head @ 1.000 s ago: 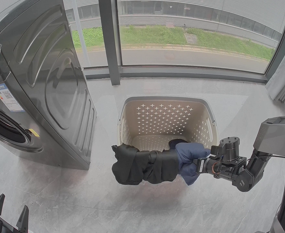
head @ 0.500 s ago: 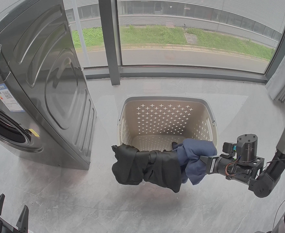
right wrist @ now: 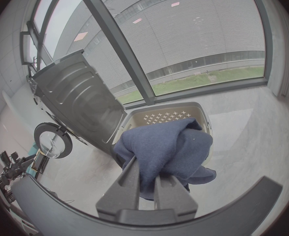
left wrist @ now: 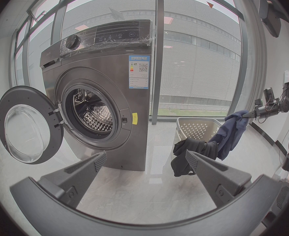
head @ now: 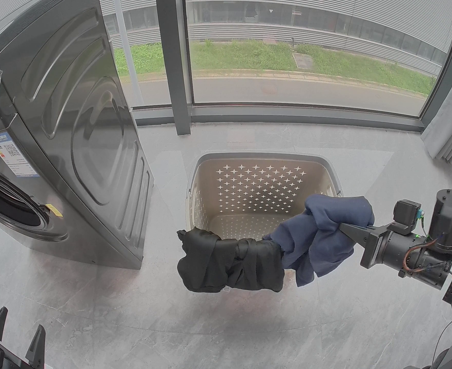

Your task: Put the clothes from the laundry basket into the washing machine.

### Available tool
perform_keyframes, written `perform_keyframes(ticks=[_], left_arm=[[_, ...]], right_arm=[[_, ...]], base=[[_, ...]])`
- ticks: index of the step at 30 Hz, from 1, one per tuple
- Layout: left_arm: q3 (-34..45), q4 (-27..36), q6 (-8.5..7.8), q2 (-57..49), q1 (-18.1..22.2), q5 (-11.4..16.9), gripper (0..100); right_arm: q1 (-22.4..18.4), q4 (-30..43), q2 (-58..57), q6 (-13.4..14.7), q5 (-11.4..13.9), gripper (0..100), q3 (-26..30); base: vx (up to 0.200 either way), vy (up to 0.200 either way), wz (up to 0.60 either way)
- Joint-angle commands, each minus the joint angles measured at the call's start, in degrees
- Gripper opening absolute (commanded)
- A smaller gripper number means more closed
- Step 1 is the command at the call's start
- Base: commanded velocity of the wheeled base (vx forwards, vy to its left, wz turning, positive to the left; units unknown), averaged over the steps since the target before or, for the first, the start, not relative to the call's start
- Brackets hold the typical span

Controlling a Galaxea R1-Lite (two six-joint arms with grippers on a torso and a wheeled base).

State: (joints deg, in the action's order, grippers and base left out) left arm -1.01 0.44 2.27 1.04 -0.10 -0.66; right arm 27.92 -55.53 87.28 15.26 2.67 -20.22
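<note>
Garment [head: 328,231], blue, drawn rightward; black bundle [head: 231,265] seemingly unmoved.

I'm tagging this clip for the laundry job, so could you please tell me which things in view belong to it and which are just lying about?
Belong to the job: blue garment held by the right gripper; black garment draped over the laundry basket; washing machine, door open; left gripper, open.
Just lying about: curtain; window post.
</note>
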Motion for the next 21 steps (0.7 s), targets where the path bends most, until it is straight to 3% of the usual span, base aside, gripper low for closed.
perform_keyframes(ticks=[1,5,15,21], left_arm=[[0.7,0.0,-0.16,-0.4,0.0,0.0,100],[0.7,0.0,-0.16,-0.4,0.0,0.0,100],[0.7,0.0,-0.07,-0.3,0.0,0.0,100],[0.7,0.0,-0.07,-0.3,-0.1,0.0,100]], right_arm=[[4.3,7.3,-12.5,-1.2,-0.4,0,-2.3],[3.9,11.0,-14.9,-1.2,-0.4,0,-3.0],[4.7,11.3,-15.2,-1.2,-1.0,0,-2.7],[8.1,11.6,-16.5,-1.3,-0.8,0,-1.2]], base=[[0.000,0.000,0.00],[-0.150,0.000,0.00],[-0.200,0.000,0.00],[-0.167,0.000,0.00]])
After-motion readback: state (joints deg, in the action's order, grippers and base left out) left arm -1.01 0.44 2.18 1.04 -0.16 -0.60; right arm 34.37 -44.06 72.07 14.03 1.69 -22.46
